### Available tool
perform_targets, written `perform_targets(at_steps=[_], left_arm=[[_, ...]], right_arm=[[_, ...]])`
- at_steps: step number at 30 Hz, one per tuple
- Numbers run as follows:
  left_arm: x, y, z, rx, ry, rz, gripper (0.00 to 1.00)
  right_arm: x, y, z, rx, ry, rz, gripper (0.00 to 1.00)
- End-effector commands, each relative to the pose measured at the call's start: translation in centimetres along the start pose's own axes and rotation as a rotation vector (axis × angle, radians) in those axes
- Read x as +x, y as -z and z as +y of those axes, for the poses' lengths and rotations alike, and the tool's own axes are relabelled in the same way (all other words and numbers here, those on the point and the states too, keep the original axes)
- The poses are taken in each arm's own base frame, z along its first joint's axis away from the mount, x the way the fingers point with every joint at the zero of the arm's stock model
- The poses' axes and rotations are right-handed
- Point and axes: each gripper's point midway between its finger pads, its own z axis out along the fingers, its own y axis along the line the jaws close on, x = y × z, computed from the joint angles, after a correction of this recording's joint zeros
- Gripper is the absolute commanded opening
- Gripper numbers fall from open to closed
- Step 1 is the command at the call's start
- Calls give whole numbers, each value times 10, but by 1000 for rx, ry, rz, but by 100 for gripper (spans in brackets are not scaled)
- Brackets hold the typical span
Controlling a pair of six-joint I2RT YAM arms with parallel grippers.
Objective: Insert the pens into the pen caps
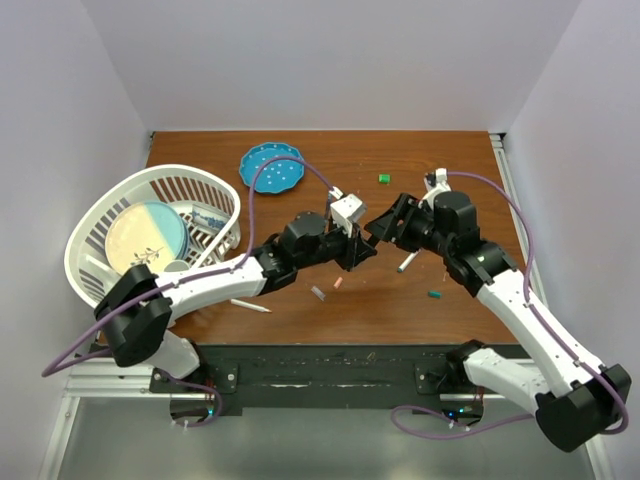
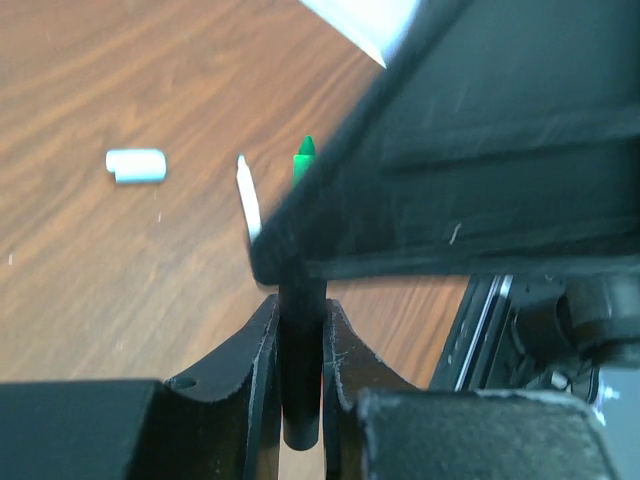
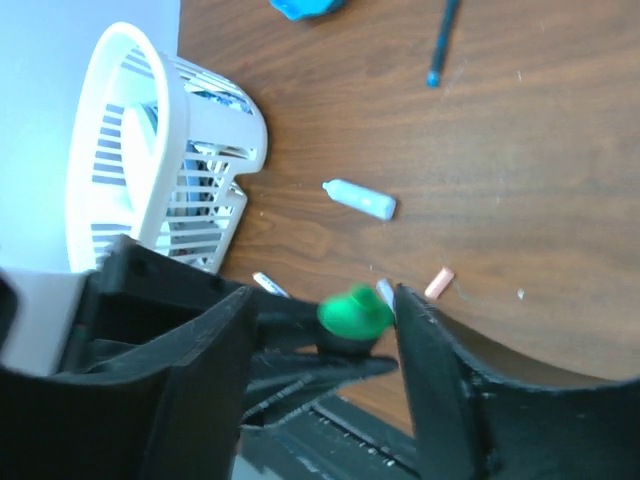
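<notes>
My left gripper [image 1: 362, 252] [image 2: 300, 305] is shut on a dark pen [image 2: 300, 370] held above the table. The pen's green tip [image 3: 355, 312] sits between the spread fingers of my right gripper [image 1: 384, 232] [image 3: 320, 335], which is open and touches nothing I can see. On the table lie a green cap [image 1: 383, 179], a teal cap [image 1: 434, 294], a pink cap [image 1: 338, 283] [image 3: 439, 283], a grey cap [image 1: 318, 293], a light blue cap [image 2: 136, 165] [image 3: 360, 199], a white pen [image 1: 250, 305] and another pen [image 1: 405, 262].
A white basket [image 1: 225, 190] holding a dish stands at the left. A blue dotted plate [image 1: 272, 167] lies at the back. A dark teal pen [image 3: 442, 40] lies near it in the right wrist view. The two grippers are close together over the table's middle.
</notes>
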Motion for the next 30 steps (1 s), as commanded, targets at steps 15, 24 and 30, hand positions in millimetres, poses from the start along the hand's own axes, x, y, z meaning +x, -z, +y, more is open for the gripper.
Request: perform_targets(at_steps=[15,24,30], left_arm=[[-50,135,39,-315,-190,-4,0],[-69,166,35,-336,-220,-132,0],[-71,166,31,-318,-235,-135,0]], right_arm=[[-175,-108,-50,424,472,-221,73],[-177,-206,-103,394,710,-51,65],[-176,-243,-146,373,784,96,67]])
